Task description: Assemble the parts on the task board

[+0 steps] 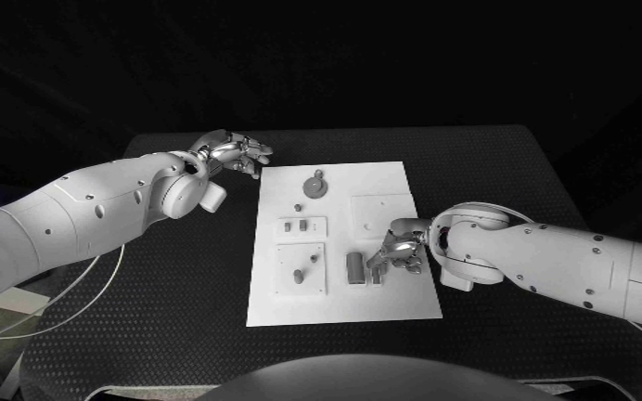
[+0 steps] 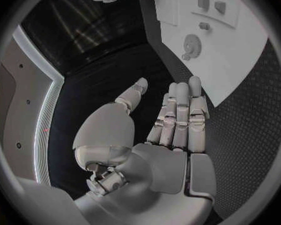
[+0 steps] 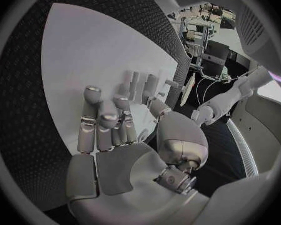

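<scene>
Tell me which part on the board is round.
The gear-like disc at the task board's far end, nearest the left robot hand; the other parts are small blocks or pegs.

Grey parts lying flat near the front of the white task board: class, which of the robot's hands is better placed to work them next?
Probably the right hand: it hovers beside those grey parts lying flat on the white task board. The left hand sits off the board's far-left corner.

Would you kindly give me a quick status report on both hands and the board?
Left hand open, off the task board, holding nothing. Right hand over the board by the grey parts lying flat; grip unclear. Gear lies flat. Nothing in the way.
</scene>
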{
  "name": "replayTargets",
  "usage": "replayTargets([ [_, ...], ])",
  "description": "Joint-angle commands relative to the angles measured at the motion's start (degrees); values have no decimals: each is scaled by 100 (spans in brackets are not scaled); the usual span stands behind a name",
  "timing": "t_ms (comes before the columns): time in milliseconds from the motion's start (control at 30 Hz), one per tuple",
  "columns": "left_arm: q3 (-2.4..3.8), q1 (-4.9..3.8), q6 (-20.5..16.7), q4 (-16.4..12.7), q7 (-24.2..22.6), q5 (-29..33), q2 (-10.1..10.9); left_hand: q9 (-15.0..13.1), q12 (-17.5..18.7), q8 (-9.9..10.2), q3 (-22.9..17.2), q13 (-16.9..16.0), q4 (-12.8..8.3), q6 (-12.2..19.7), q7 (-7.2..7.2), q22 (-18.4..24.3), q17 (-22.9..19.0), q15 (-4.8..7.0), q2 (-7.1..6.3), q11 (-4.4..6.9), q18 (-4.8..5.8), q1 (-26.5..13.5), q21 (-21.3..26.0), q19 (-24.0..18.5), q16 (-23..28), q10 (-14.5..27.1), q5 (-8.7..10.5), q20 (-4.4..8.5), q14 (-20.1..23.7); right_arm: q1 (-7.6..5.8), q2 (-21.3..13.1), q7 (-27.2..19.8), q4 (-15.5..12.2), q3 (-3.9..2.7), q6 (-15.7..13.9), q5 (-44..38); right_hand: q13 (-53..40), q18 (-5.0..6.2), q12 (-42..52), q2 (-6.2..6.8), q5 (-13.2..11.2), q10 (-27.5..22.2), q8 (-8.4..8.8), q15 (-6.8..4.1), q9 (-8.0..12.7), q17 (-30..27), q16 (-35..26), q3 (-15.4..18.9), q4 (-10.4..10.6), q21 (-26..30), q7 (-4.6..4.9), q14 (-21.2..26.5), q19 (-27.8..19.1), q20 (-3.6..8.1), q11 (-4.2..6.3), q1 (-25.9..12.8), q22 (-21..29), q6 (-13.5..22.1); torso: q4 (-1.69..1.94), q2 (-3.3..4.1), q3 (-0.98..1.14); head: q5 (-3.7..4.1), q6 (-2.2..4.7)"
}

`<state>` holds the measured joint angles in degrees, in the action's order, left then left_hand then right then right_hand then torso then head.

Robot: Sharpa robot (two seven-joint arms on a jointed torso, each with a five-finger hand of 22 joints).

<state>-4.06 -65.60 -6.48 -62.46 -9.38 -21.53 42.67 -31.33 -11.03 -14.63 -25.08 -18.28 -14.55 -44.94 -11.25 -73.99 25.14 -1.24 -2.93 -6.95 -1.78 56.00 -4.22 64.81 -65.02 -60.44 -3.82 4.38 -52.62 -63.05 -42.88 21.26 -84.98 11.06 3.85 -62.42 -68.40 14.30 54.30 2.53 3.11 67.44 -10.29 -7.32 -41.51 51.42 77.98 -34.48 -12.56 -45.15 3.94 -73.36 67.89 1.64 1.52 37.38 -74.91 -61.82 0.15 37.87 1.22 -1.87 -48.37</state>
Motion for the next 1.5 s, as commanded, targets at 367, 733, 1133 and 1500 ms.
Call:
replayTargets([
  [367,2,-8,-35,177,-139,58,-93,-7,-26,-39,0,6,31,-6,-50,-5,3,21,-15,-26,-119,-65,32,-8,42,60,31,24,0,-199,-172,-221,-172,-219,-780,-273,-5,70,28,363,-22,-10,54,-14,12,9,-5,-77,70,7,119,-49,65,55,-22,8,-90,245,-25,-28,11,19,166],
  [733,2,-12,-59,248,-267,344,-147,-29,-60,-120,-129,39,-12,-108,1,423,-301,-134,50,-98,9,-130,72,-673,752,121,27,-130,359,-352,260,-2446,1174,-555,-1803,1693,-8,67,14,314,-20,-107,205,104,59,-14,-72,-197,3,62,249,7,-9,32,-146,251,-90,587,-3,-193,-1,71,442],
  [1133,6,-152,-303,432,-630,893,-342,112,519,84,-361,622,-123,316,64,1903,-1021,-862,30,-253,37,-294,79,-2285,3011,856,51,-853,1370,65,1440,-4084,3569,-1431,-1630,3408,2540,-664,-2875,-184,-7,-1852,397,1337,79,-1684,-3729,-330,-326,2288,748,2525,-3106,-908,-963,602,749,1315,-40,-499,30,31,1074],
  [1500,7,-159,-162,505,-921,1124,-517,194,754,335,-25,1021,-77,983,336,2561,-1227,-928,-125,-91,178,-572,75,-3170,3702,1647,103,-1116,2169,229,1532,-4373,3838,-1729,-1123,3738,4530,-871,-4218,-206,-21,-1810,489,1797,360,-2560,-5342,301,-356,3142,769,3255,-4018,-1174,-1195,422,1073,1763,-29,-606,63,-27,1374],
])
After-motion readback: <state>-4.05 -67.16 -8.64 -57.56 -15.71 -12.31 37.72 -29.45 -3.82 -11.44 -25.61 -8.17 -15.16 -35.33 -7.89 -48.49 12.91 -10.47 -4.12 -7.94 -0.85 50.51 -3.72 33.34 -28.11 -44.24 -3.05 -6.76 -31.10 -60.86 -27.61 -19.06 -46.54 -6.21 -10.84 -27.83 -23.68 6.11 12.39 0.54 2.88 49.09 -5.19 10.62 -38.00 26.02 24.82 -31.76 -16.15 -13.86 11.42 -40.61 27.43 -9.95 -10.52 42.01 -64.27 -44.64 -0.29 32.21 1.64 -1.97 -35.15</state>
